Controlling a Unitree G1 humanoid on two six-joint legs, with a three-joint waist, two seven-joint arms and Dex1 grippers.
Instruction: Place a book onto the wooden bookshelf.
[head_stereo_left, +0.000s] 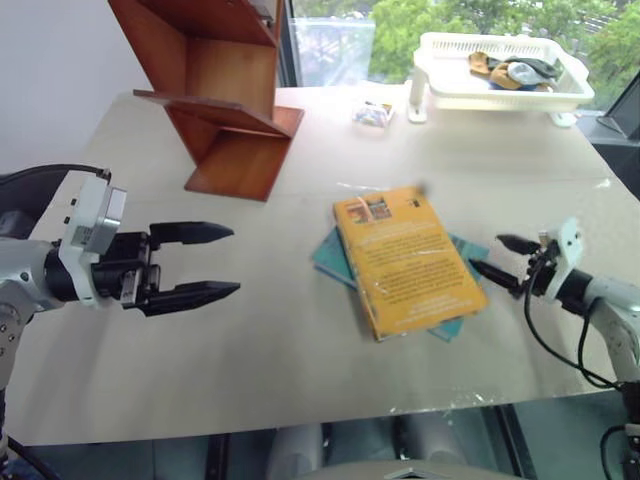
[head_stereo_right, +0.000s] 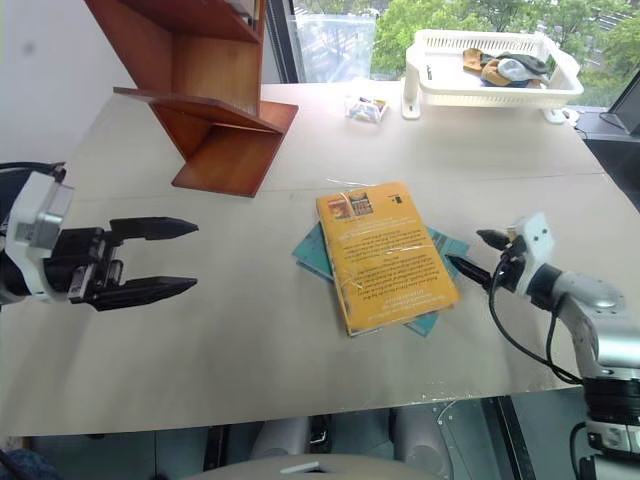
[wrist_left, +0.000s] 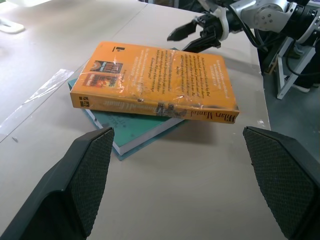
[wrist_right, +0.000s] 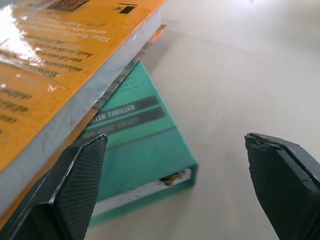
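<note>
Here, the biggest thing is the pale tabletop (head_stereo_left: 300, 340). At its far left corner stands the wooden bookshelf (head_stereo_left: 215, 90), reddish-brown, tilted, with slanted boards. At the far right sits a white plastic basket (head_stereo_left: 500, 85) with some cloth things in it. A small clear packet (head_stereo_left: 372, 113) lies just beside the basket.

In the middle of the tabletop lies the book (head_stereo_left: 405, 260), yellow-orange and shiny in its plastic wrap. It rests flat on top of a thinner teal book (wrist_left: 135, 132), well apart from the bookshelf.

The left gripper (head_stereo_left: 205, 262) hangs over the tabletop to the left of the books, its jaws spread wide and holding nothing. The right gripper (head_stereo_left: 498, 258) is close to the right edge of the books, its jaws also spread apart and not gripping anything.

The step in hand looks like taking hold of the yellow-orange book. To do it well, the right gripper should slide one jaw under that book's edge and one over its cover. It must not pinch the teal book too. The wrap looks slippery, so a firm bite, well onto the cover, would be safer.

On the teal cover, the right wrist view shows "THRILLER" and "HUGO AWARD". The small dark writing on the yellow-orange cover cannot be read.
</note>
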